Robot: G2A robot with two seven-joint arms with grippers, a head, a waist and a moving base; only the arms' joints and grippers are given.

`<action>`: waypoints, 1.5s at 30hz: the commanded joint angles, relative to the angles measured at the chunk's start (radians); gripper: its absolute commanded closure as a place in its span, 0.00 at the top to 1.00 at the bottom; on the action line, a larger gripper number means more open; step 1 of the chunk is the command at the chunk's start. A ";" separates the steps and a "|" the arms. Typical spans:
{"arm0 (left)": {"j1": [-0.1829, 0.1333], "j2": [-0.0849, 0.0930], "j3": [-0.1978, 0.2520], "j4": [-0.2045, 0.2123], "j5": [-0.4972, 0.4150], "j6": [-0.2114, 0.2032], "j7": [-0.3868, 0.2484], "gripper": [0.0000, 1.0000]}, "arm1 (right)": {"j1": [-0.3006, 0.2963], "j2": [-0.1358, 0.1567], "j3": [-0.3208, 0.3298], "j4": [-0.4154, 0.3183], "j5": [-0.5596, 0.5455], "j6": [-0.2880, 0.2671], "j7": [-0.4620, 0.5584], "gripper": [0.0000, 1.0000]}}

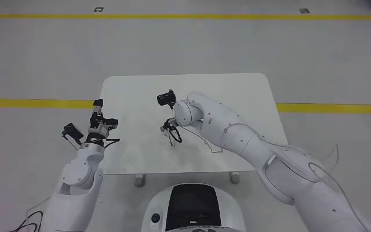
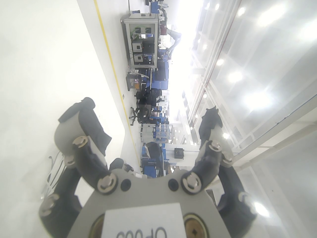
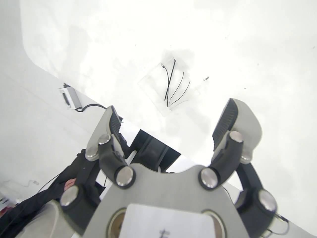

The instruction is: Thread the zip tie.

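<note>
At the near left edge of the white rectangular table [image 1: 232, 93], the left arm's black-and-grey two-finger gripper [image 1: 103, 120] sits well above the tabletop and points toward the far side of the room. Its fingers [image 2: 81, 125] are spread wide with nothing between them. A little farther in, over the middle of the table, the right arm's grey metal gripper [image 1: 169, 130] points down at the tabletop. Its ribbed black pads [image 3: 226, 117] stand well apart and carry nothing. The thin black plastic zip ties [image 3: 173, 85], several of them, lie loose and partly crossed on a clear plastic sheet [image 3: 151, 84] that rests flat on the table. They are near the right gripper but touch neither of its fingers, and they are well apart from the left gripper. Beyond the table's far edge, a yellow tape line [image 1: 174, 16] runs left to right across the pale grey floor [image 1: 185, 46].
</note>
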 commanded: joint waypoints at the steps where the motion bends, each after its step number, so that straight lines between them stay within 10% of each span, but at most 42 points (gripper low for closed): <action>1: 0.000 0.000 0.000 0.000 0.000 0.000 0.000 1.00 | 0.010 -0.043 -0.015 0.059 -0.003 0.000 0.001 1.00; 10: 0.000 0.000 0.000 0.000 0.000 0.000 0.000 1.00 | 0.031 -0.244 -0.072 0.342 -0.050 0.000 -0.014 1.00; 16: 0.000 0.000 0.000 0.000 0.000 0.000 0.000 1.00 | 0.035 -0.322 -0.046 0.472 -0.013 0.000 -0.054 1.00; 45: 0.000 0.000 0.000 0.000 0.000 0.000 0.000 1.00 | 0.003 -0.322 -0.035 0.440 -0.055 -0.009 -0.092 1.00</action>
